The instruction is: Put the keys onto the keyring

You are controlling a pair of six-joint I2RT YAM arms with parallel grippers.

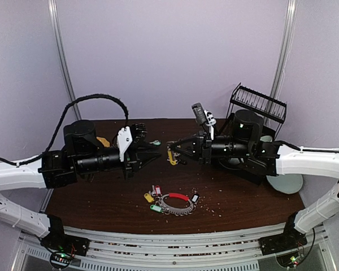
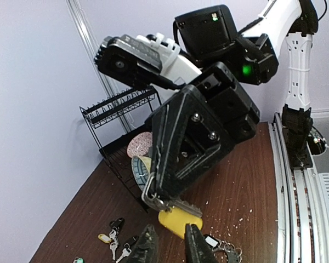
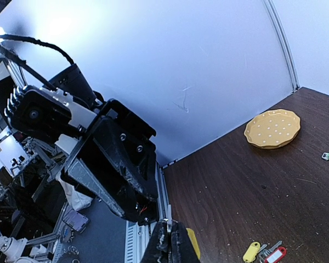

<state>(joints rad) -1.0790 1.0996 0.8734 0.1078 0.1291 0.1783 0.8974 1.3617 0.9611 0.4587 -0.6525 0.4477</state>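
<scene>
The left gripper (image 2: 170, 244) and right gripper (image 1: 172, 148) are matt black. Behind them the left arm (image 1: 11, 175) and right arm (image 1: 311, 161) have white shells and black joints. At the right gripper's tips is a silver key (image 2: 183, 207) with a bright yellow tag (image 2: 178, 222). Under both grippers the table (image 1: 243, 203) is dark reddish-brown wood flecked with pale crumbs. Nearer the arm bases than the grippers, the keyring (image 1: 178, 203) is part red arc, part silver beaded chain. Beside it are keys (image 1: 152, 197) tagged yellow, green and red. Beyond the left gripper is a mustard-yellow plate (image 3: 272, 129) dotted white. Behind the right gripper is a black wire rack (image 1: 259, 103). The wall (image 1: 175, 56) is pale lilac.
</scene>
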